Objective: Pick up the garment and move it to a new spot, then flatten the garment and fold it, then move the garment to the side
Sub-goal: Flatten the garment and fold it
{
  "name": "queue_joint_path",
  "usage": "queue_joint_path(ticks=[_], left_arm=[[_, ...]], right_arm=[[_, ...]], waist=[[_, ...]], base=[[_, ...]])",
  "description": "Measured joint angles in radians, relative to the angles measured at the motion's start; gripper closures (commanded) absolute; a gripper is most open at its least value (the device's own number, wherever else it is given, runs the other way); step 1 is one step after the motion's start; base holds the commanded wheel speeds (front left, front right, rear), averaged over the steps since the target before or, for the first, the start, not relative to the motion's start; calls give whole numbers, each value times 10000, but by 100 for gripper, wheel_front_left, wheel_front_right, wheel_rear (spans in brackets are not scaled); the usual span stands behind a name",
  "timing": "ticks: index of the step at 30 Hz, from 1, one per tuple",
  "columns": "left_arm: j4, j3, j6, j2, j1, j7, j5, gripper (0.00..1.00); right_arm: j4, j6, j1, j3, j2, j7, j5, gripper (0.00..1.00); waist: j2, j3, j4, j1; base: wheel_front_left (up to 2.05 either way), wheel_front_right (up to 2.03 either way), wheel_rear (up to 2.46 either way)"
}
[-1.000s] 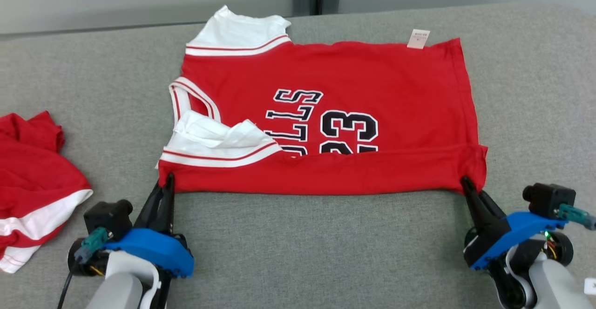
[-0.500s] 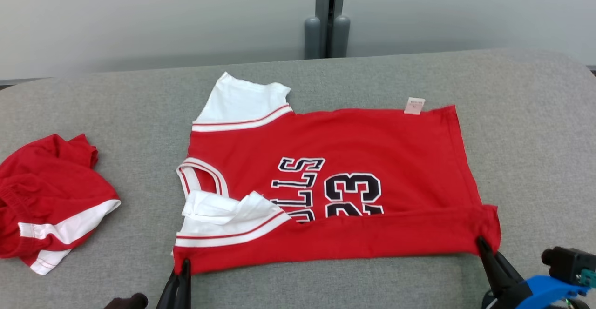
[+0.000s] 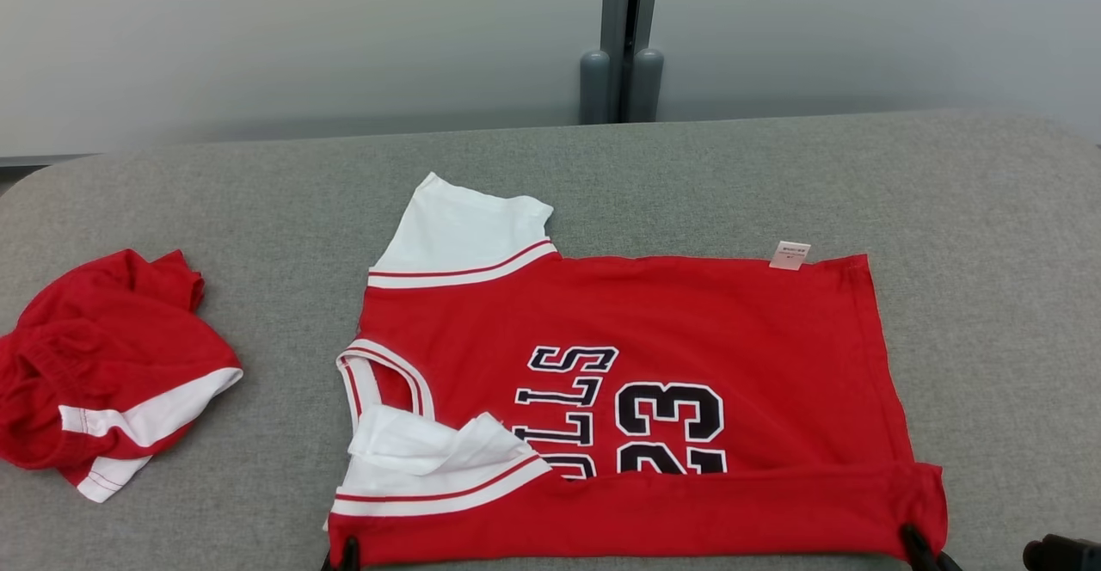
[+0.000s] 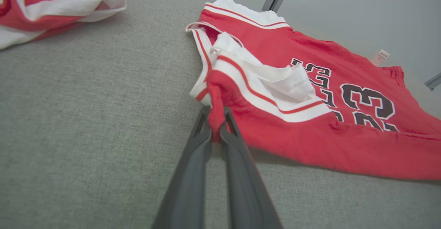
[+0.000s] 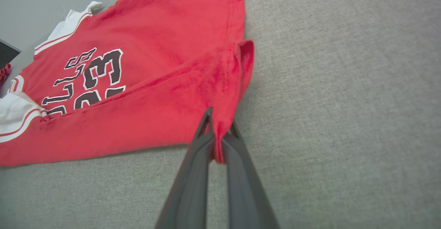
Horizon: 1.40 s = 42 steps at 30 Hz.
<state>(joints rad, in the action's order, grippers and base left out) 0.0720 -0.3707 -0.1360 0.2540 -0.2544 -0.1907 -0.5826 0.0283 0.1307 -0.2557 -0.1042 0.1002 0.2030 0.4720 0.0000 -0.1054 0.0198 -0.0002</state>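
Note:
The garment [image 3: 628,365] is a red jersey with white sleeves and black "23" lettering, spread on the grey table, its near edge folded up over the front. My left gripper [image 4: 216,122] is shut on the near left corner of the garment [image 4: 310,94], by the white sleeve band. My right gripper [image 5: 218,127] is shut on the near right corner of the garment [image 5: 144,84]. In the head view the tips of the left gripper [image 3: 348,551] and the right gripper [image 3: 913,543] peek up at the bottom edge.
A second red and white piece of clothing [image 3: 103,373] lies crumpled at the table's left, also in the left wrist view [image 4: 51,5]. A grey post [image 3: 621,38] stands behind the table [image 3: 989,210]. A white tag [image 3: 790,254] sticks out at the jersey's far edge.
The head camera has tilted up, so the whole scene sits lower and the arms have slid out at the bottom. Both grippers still hold the near corners; the fold looks the same.

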Motion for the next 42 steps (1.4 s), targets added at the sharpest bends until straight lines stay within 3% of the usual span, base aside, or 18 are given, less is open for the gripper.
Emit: queue_joint_path(ticks=[1, 2, 8, 15, 27, 42], left_arm=[[96, 0, 2, -6, -1, -50, 0, 24], [201, -6, 4, -12, -1, -96, 6, 0], [508, 105, 130, -59, 377, -512, 286, 0], [163, 886, 211, -27, 1152, -688, 769, 0], [-278, 2454, 545, -42, 1669, -711, 1626, 0], [1239, 2307, 769, -48, 2322, -711, 2324, 0]], right_arm=[[21, 0, 2, 6, -27, 17, 0, 67], [54, -2, 9, 19, -33, 35, -25, 0], [176, -2, 405, -121, -102, -376, -230, 0], [-153, 0, 1387, -270, -38, -1406, -639, 0], [-127, -2, 2380, 518, -161, -2345, -1409, 0], [525, 0, 2494, 849, -443, -3016, -2077, 0]], waist=[[0, -2, 8, 0], [0, -8, 25, 0], [0, -33, 110, 1], [0, 165, 233, 2], [0, 593, 465, 2], [0, 836, 220, 2]], base=[[0, 0, 0], [0, 0, 0], [0, 0, 0], [0, 0, 0], [0, 0, 0], [0, 0, 0]])
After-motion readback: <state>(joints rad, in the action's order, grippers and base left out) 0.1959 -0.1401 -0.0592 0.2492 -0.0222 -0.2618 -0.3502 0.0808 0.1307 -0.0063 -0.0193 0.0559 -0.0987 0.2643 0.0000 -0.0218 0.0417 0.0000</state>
